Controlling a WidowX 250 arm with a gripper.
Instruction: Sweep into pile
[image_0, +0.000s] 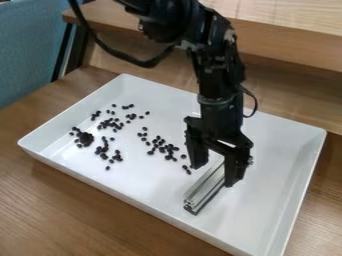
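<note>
Silvery metal bar (206, 187) between the jaws, and dark beads (107, 125) all over!
The gripper (215, 175) has its 2 jaws open around that grooved, straight-edged bar, near small round beads scattered in clusters across the smooth white tray (284, 160).

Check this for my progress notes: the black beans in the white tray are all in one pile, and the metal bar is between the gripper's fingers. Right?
Not quite: the camera view shows the black beans scattered in loose clusters in the white tray. The metal bar is between the gripper's fingers.
</note>
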